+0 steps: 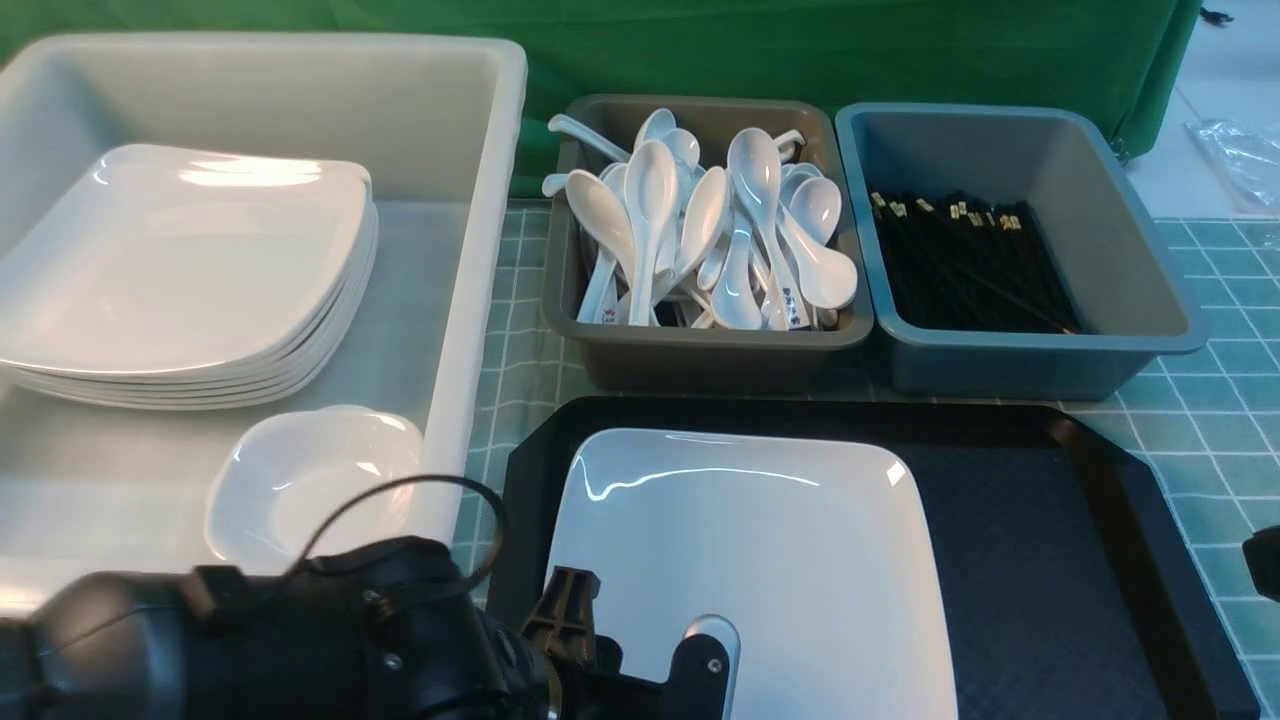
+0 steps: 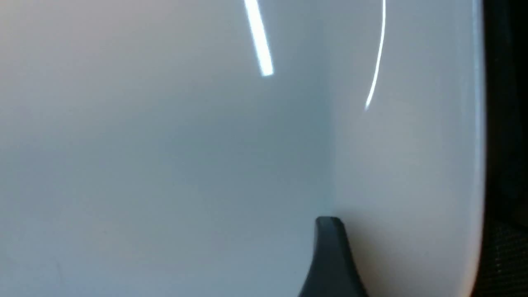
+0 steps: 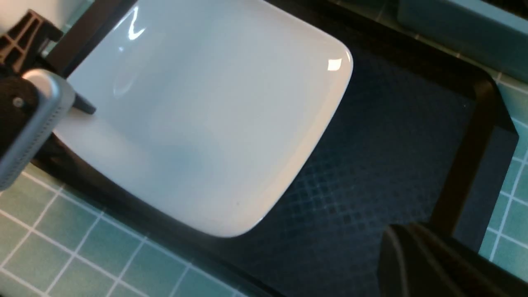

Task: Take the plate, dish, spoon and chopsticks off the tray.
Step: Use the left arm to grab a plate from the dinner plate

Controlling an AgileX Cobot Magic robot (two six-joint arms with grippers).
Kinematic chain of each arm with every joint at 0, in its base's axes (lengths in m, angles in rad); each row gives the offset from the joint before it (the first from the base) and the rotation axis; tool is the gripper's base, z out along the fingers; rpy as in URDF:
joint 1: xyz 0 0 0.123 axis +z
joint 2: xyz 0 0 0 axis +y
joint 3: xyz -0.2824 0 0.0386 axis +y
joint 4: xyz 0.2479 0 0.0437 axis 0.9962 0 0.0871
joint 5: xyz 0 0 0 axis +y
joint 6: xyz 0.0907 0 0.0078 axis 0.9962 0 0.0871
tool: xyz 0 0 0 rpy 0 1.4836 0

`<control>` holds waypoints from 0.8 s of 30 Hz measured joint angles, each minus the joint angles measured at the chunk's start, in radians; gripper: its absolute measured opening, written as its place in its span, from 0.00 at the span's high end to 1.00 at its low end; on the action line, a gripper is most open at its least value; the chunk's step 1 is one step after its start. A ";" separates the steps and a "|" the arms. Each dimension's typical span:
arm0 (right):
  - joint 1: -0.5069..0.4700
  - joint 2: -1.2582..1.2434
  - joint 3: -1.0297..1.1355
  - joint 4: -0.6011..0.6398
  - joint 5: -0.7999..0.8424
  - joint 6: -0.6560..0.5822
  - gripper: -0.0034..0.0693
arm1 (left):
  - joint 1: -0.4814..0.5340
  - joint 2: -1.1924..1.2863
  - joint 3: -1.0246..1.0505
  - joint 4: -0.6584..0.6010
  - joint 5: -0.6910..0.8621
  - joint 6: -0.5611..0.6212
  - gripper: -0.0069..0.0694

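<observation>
The plate (image 1: 760, 560) lies flat on the left half of the tray (image 1: 1050, 560); one finger (image 3: 84, 108) of the left pincer (image 1: 640, 670) touches its near left edge, open or closed cannot be told; right pincer (image 3: 396, 247) closed, nothing seen in it, by tray's right side; dish (image 1: 310, 480) in tub (image 1: 480, 250) beside stacked plates (image 1: 180, 270); spoons (image 1: 700, 220) in grey bin (image 1: 700, 350), chopsticks (image 1: 960, 260) in blue bin (image 1: 1130, 260), behind tray

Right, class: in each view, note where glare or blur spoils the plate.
Front view: white glare streaks near the far rim of the plate, otherwise sharp. Left wrist view: so close it is a soft blank, crossed by two bright streaks. Right wrist view: one small highlight at a corner, curved glare streaks near the upper-left edge; tray texture dim but readable.
</observation>
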 joint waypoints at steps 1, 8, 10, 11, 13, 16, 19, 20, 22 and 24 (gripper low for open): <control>0.000 0.000 0.000 0.000 0.005 0.000 0.91 | 0.000 0.005 -0.002 0.009 -0.007 0.000 0.34; 0.000 0.000 0.000 0.000 0.024 -0.004 0.90 | 0.000 0.035 -0.009 0.066 -0.040 -0.023 0.52; 0.000 0.000 0.000 0.000 0.025 -0.005 0.90 | -0.001 0.038 -0.009 0.089 -0.060 -0.041 0.62; 0.000 0.000 0.000 0.000 0.026 -0.007 0.90 | -0.003 0.040 -0.009 0.093 -0.071 -0.043 0.65; 0.000 -0.001 0.000 0.000 0.027 -0.008 0.89 | -0.005 0.038 -0.009 0.089 -0.078 -0.048 0.67; 0.000 -0.001 0.000 0.000 0.027 -0.010 0.88 | -0.007 0.013 -0.009 0.052 -0.064 -0.051 0.66; 0.000 -0.001 -0.006 0.000 0.031 -0.010 0.88 | -0.037 -0.078 -0.009 0.008 -0.016 -0.061 0.74; 0.000 -0.001 -0.013 0.000 0.034 -0.010 0.88 | -0.056 -0.122 -0.008 0.004 -0.006 -0.062 0.78; 0.000 -0.001 -0.022 0.000 0.034 -0.010 0.88 | -0.081 -0.179 -0.008 -0.006 0.003 -0.067 0.82; 0.000 -0.001 -0.052 0.000 0.034 -0.010 0.87 | -0.134 -0.291 -0.008 -0.029 0.024 -0.073 0.87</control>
